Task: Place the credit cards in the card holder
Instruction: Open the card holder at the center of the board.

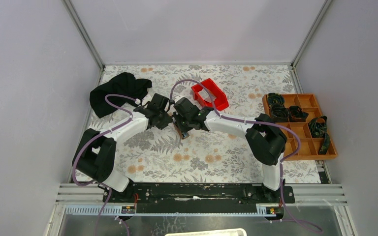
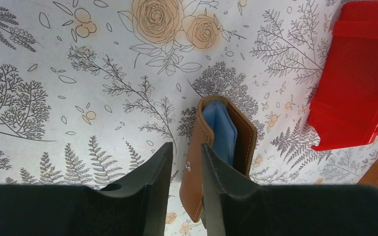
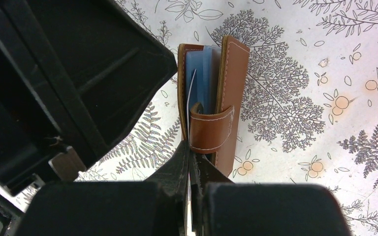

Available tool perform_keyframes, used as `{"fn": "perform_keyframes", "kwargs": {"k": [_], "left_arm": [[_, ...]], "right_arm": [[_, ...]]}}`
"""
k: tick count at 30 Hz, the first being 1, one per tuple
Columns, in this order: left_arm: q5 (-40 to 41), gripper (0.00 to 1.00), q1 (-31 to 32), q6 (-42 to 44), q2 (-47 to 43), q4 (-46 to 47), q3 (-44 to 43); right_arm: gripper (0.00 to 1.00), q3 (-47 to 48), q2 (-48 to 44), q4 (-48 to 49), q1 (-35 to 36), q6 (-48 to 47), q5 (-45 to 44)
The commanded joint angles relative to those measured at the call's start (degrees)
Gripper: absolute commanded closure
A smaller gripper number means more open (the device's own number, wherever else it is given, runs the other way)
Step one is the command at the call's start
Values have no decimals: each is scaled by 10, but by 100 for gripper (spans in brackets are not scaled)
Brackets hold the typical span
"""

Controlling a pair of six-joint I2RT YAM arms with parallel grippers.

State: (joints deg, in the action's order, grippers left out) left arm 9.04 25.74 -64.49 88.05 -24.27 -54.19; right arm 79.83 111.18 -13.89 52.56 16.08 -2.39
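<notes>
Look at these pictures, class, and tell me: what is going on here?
Two robot arms meet over a brown card holder standing on edge. The right gripper has its jaws shut on what looks like a thin card, seen edge-on, its far end reaching into the holder, where what look like light blue cards already sit. The left gripper is beside the holder, jaws open, not clamping it.

Card holder (image 1: 179, 131) is mostly covered in top view; its lower end is hidden behind fingers (image 2: 226, 196) in both wrist views. Credit card (image 3: 192, 87) pinched in right gripper (image 3: 189, 147) is seen edge-on only. Blue cards (image 2: 217, 129) inside cannot be counted. Red bin (image 2: 354, 73) is cut off at the right edge.
</notes>
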Motion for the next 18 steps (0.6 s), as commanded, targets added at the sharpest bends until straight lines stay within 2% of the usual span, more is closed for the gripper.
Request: {"fn": "perform_keyframes", "kwargs": {"k": [1,18], "left_arm": [[9,65,-2,-19,5,45,-4],[5,65,-2,-53,-52,98,55]], "right_arm": [[100,-20,-1,-52,5,0,-3],[100,-12,7,-53,4,8,6]]}}
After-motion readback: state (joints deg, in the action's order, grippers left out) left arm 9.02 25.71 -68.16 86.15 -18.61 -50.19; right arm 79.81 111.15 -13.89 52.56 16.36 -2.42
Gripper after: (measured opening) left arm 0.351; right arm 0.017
